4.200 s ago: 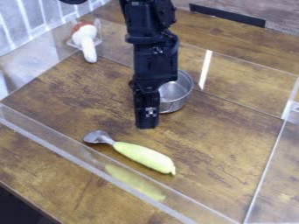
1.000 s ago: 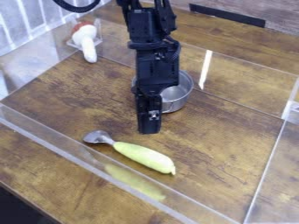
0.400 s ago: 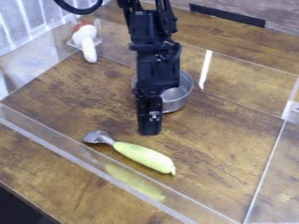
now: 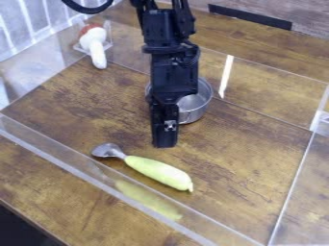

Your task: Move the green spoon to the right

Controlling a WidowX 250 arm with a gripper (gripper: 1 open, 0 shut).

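While the black robot arm (image 4: 168,58) reaches down over the wooden bench (image 4: 244,144), its fingers (image 4: 164,137) are pressed together with nothing between them, pointing steeply downward just in front of the small metal bowl (image 4: 193,101). Taking that bowl as the landmark, the green spoon (image 4: 145,166) lies nearer the camera and slightly to the left, flat on the bench, its silvery bowl end (the part toward the left) close to the low clear acrylic wall (image 4: 77,163) and its yellow-green handle slanting toward the lower right. The fingers hang above the bench between metal bowl and spoon, apart from the spoon. Far behind and to the left of the metal bowl lies a white and red object (image 4: 92,43).
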